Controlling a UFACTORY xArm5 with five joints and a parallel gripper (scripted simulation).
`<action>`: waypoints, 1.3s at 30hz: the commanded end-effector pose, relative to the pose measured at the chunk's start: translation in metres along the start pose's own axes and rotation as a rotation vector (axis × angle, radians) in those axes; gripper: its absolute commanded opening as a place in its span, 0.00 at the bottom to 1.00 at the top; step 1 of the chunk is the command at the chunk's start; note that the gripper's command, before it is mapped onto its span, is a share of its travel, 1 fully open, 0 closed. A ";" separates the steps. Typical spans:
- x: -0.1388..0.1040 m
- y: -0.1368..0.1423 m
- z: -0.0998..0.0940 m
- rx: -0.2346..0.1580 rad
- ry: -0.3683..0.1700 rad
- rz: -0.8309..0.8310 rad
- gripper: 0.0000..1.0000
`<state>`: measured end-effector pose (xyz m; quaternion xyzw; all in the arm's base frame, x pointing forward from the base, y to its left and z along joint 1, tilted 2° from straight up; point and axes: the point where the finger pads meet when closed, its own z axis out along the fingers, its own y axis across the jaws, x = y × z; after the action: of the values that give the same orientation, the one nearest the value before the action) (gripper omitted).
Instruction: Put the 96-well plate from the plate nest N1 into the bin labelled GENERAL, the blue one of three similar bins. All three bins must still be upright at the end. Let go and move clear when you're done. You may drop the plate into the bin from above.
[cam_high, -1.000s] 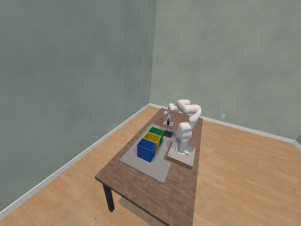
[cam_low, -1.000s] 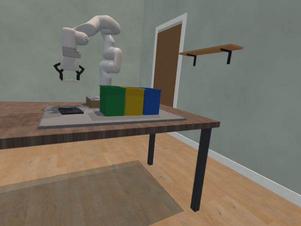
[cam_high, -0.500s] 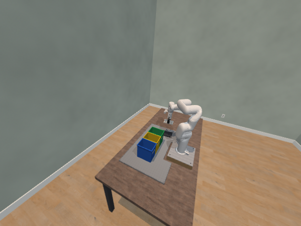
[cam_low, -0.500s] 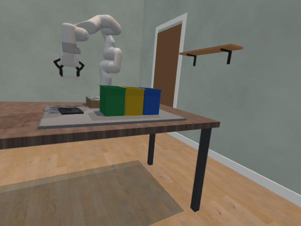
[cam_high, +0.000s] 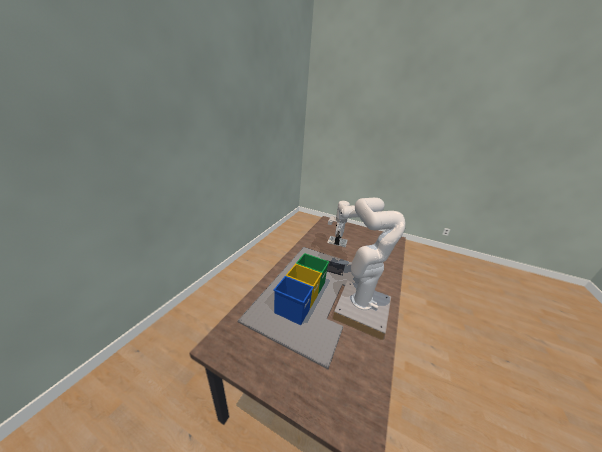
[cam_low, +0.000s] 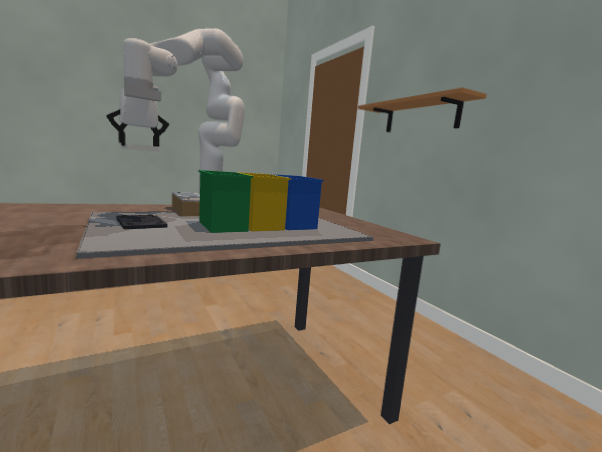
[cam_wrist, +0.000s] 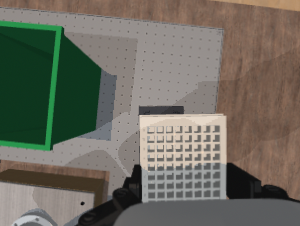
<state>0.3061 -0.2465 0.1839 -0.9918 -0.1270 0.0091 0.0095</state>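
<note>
Fingers of the black two-fingered gripper (cam_low: 139, 140) are clamped wide on the pale, square-gridded 96-well plate (cam_wrist: 182, 157), which hangs level high above the brown wooden table (cam_low: 280, 254). In the wrist view the white plate fills the gap between the dark fingers, with the black rectangular plate nest (cam_low: 141, 221) showing just past its far edge, down on the grey dotted mat (cam_low: 280, 235). From the side, the nest lies flat on the mat, with the white jointed arm (cam_low: 220, 107) rising behind it. Three open-topped bins stand upright in a touching row on the mat: the green plastic bin (cam_low: 224, 201) nearest the nest, the yellow plastic bin (cam_low: 268, 202) in the middle, the blue plastic bin (cam_low: 302, 202) at the far end. The plate hangs beside the green bin and well apart from the blue one.
</note>
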 end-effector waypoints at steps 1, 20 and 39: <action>0.000 0.001 -0.001 -0.002 0.002 0.000 0.00; 0.009 -0.028 -0.001 -0.003 0.001 0.116 0.00; 0.024 -0.083 0.000 -0.006 0.000 0.116 0.00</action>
<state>0.3075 -0.1685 0.1841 -0.9975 -0.0693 0.0110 0.0071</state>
